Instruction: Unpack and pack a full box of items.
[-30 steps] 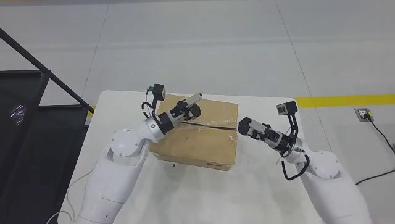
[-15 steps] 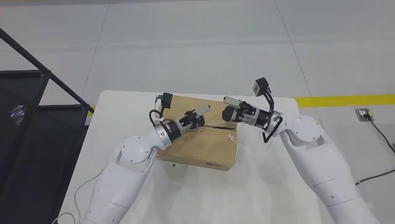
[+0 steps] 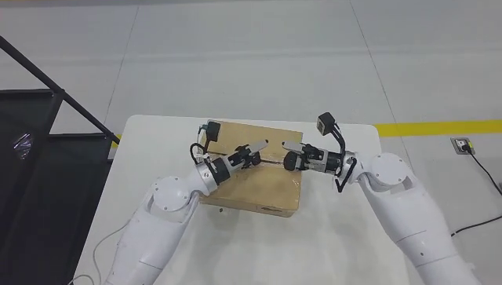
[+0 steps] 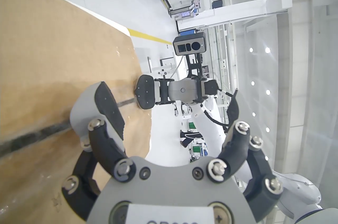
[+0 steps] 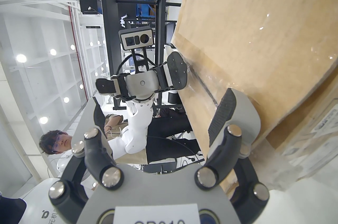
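top view: box [image 3: 259, 189] lies beneath spread left gripper [image 3: 255, 152] and spread right gripper [image 3: 288, 154].

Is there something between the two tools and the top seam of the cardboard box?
Nothing visible. The left tool and right tool hang open just over the box, one finger of each close to the seam. The seam itself is shut and covered by clear tape.

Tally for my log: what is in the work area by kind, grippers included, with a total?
cardboard box: 1
table: 1
grippers: 2, the left gripper and the right gripper, both open over the box's top seam
Total: 4
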